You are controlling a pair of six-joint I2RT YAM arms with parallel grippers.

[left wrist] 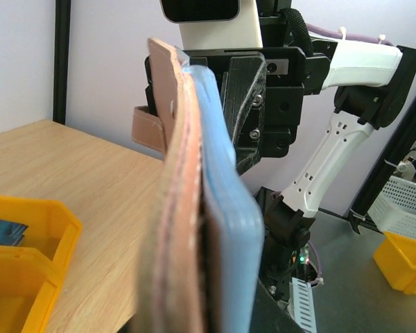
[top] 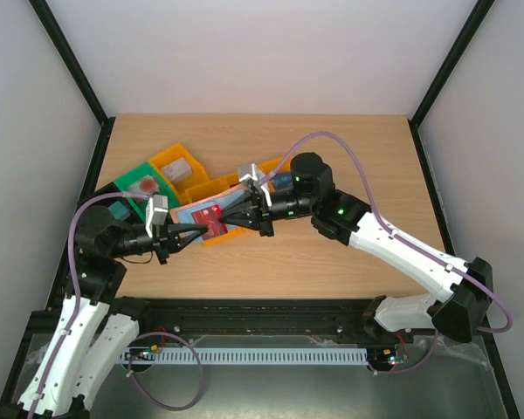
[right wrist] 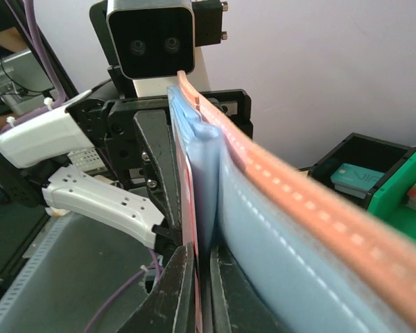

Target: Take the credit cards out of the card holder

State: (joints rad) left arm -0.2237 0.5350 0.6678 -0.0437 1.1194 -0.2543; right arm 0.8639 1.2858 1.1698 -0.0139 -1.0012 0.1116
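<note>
One card holder (top: pixel 195 215) is what this step turns on. It is held up off the table (top: pixel 349 175), spread between the two arms just in front of the orange bins (top: pixel 182 162), with its light blue lining (right wrist: pixel 277 250) and a red card (top: pixel 215 223) showing from above.

In the left wrist view the holder fills the frame edge-on, tan leather beside blue. From that we read the left gripper (top: pixel 195 232) as clamped shut on the holder's near end. The right gripper (top: pixel 229 216) is closed as well. In its own view the fingertips (right wrist: pixel 172 298) meet on a thin red edge just beside the lining. We take this for the card rather than the pocket, though the pinch itself is partly hidden.

To do this well, we would have the left arm hold the holder rigid. The right arm should draw the card slowly and straight out along the pocket, in the holder's own plane, with no twist. If the lining bulges and travels with the card, we have likely caught fabric too and should let go and pinch nearer the card's free edge. The holder is soft, so a sideways tug would fold it instead of freeing the card.
</note>
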